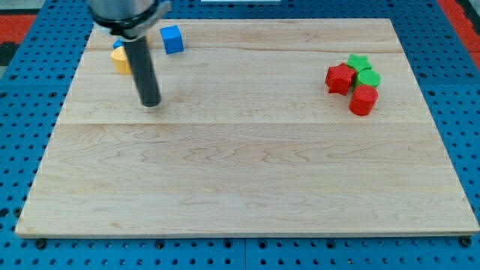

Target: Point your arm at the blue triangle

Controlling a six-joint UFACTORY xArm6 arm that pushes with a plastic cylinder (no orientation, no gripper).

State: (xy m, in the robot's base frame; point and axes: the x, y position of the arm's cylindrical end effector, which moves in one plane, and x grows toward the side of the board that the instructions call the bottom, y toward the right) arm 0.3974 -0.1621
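Note:
A small blue piece (117,45), probably the blue triangle, shows at the view's top left, mostly hidden behind my rod. It sits just above a yellow block (120,61), also partly hidden. My tip (151,103) rests on the board below and right of both, a short way from the yellow block. A blue cube (172,39) lies to the right of the rod, above my tip.
At the view's right is a tight cluster: a red star (339,77), a green star (358,61), a green block (368,78) and a red block (362,100). The wooden board (240,172) lies on a blue pegboard.

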